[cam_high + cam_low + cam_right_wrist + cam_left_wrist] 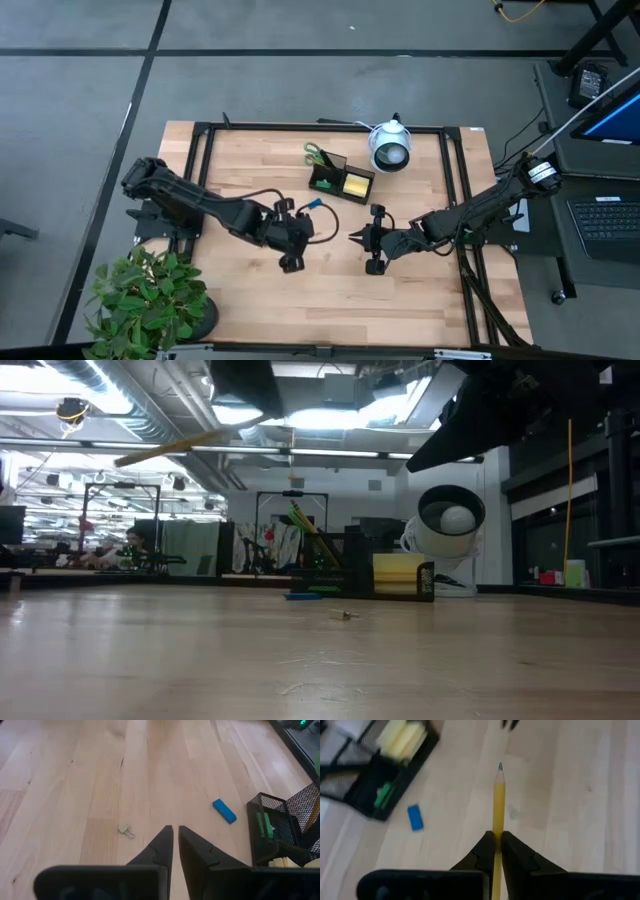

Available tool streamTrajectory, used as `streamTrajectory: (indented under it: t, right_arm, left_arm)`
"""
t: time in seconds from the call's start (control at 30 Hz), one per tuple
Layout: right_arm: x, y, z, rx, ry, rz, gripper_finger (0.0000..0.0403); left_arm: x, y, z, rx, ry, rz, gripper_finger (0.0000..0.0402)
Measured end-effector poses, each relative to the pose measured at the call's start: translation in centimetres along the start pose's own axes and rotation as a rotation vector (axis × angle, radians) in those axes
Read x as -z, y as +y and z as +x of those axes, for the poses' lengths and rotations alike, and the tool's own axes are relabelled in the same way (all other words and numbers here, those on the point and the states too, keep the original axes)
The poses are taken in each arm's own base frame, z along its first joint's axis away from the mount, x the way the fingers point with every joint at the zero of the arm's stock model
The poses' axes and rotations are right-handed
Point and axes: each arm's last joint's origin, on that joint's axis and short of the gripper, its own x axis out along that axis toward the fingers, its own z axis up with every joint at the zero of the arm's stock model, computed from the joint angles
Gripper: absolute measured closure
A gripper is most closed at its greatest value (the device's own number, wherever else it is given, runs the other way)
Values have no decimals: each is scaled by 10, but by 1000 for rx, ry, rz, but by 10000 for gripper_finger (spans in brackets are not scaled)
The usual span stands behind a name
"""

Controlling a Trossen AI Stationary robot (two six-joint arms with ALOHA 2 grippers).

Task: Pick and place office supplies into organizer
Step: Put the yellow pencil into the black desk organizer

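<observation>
left gripper (pixel 495 845) at centre frame of the left wrist view, clamped on one yellow pencil (pixel 499 805), graphite tip pointing away toward the top of that picture; in the high view, left gripper (pixel 291 238) just left of middle, above bare wood. looks light, stiff and thin; painted barrel likely slick, so a pinch across the shaft near the middle, as here, should keep it from swivelling; tip brittle, best kept off the mesh when lowered.

right gripper (pixel 174 840) near centre of the right wrist view, fingers drawn nearly together with only a thin slit, nothing between them; in the high view, right gripper (pixel 368 240) just right of middle, facing the left one.

beyond, on the table (pixel 75 795): one small binder clip (pixel 127 831) near the right fingertips — tiny, light, probably best taken across its folded body. one blue eraser-like block (pixel 224 811) further right, lying apart from the organizer (pixel 280 827); short, rigid, easy to pinch across the narrow sides.

organizer (pixel 340 177) in the upper middle of the high view: black mesh, one yellow sticky-note pad (pixel 356 183) in the front compartment, one pair of green-handled scissors (pixel 316 153) standing in the back, one green piece (pixel 383 796) inside. white round lens-faced device (pixel 389 147) just beside it to the right. potted plant (pixel 145 300) at lower left.
</observation>
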Motion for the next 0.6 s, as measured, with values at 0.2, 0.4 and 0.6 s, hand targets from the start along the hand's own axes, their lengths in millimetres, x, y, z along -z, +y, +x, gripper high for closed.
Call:
streamTrajectory:
  t: [0.2,0.4,0.6]
  right_arm:
    - [0,0,0,0,0,0,368]
    - [0,0,0,-1,0,4,368]
    - [0,0,0,-1,0,3,368]
  left_arm:
    - [-6,-2,-1,20,-88,135,385]
    - [-11,-1,-2,-51,-151,154,385]
    - [-14,-6,-4,-62,-236,153,385]
